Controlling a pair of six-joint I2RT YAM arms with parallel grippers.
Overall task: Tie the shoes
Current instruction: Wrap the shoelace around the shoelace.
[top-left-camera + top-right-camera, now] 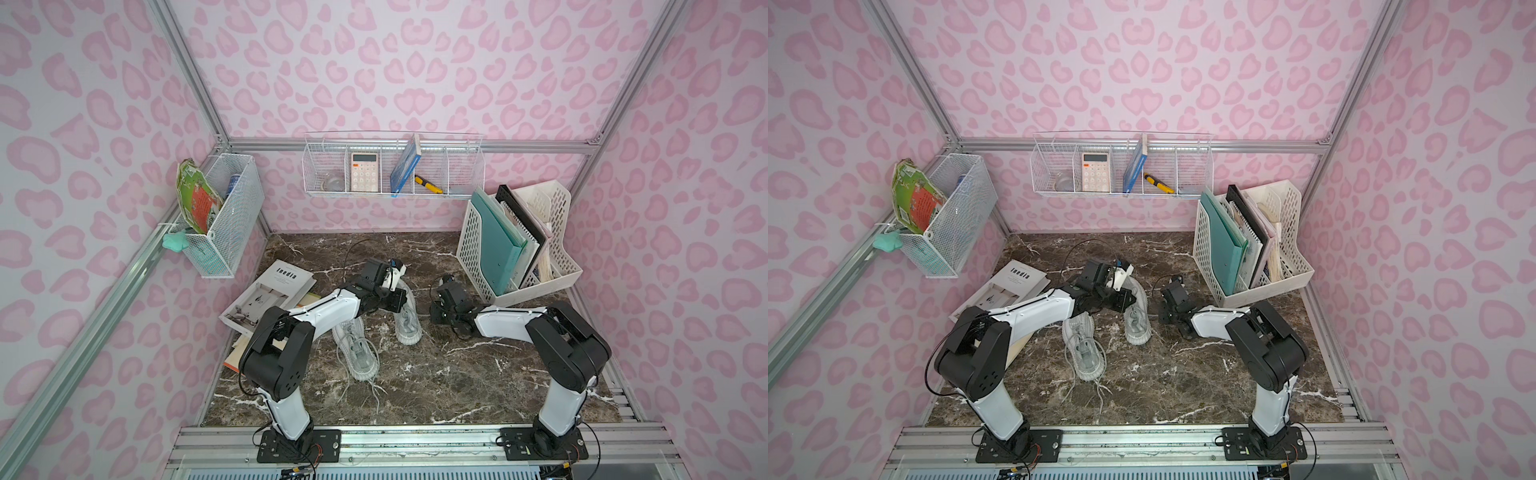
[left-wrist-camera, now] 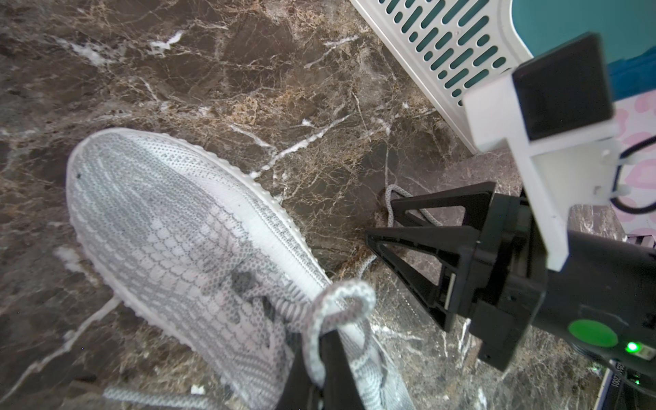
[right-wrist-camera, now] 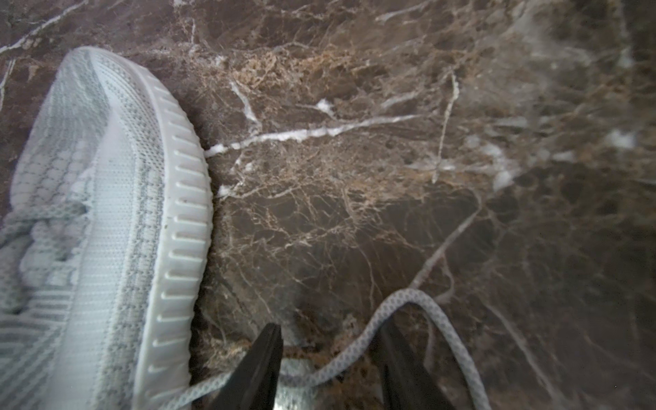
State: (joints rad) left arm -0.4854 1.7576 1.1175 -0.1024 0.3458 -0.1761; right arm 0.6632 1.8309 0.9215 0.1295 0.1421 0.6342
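Two light grey knit shoes lie on the marble table. The near shoe (image 1: 359, 353) (image 1: 1086, 353) has loose laces trailing toward the front. My left gripper (image 1: 395, 301) (image 1: 1121, 299) hangs over the far shoe (image 1: 409, 326) (image 2: 177, 230) (image 3: 106, 230). In the left wrist view it (image 2: 326, 358) is shut on a loop of that shoe's lace (image 2: 340, 301). My right gripper (image 1: 436, 311) (image 2: 381, 222) (image 3: 330, 355) sits low beside the far shoe's right side. It is open, and another stretch of lace (image 3: 390, 312) runs across the gap between its fingers.
A white perforated file organiser (image 1: 519, 249) stands at the back right, close behind the right gripper. Magazines and books (image 1: 270, 295) lie at the left under the left arm. Wire baskets (image 1: 395, 166) (image 1: 220, 212) hang on the walls.
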